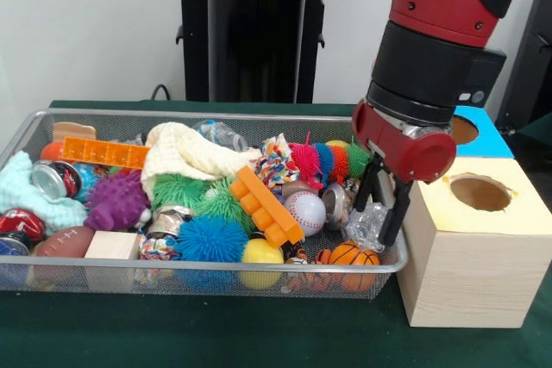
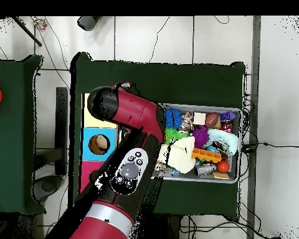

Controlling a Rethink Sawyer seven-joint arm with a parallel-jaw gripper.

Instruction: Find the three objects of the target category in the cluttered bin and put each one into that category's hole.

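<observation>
Open claw hovers over a clear crumpled bottle (image 1: 366,226) inside wire bin (image 1: 172,118).

no legible text, labels or numbers anywhere

Crumpled clear plastic bottle (image 1: 366,223) in bin's (image 1: 207,116) corner, below end effector (image 1: 382,213) fingers

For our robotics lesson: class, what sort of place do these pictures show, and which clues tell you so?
Probably a robotics lab test bench: a red and black robot arm reaches over a wire mesh bin of mixed toys, beside wooden sorting boxes with round holes, on a green-covered table with trailing cables.
</observation>
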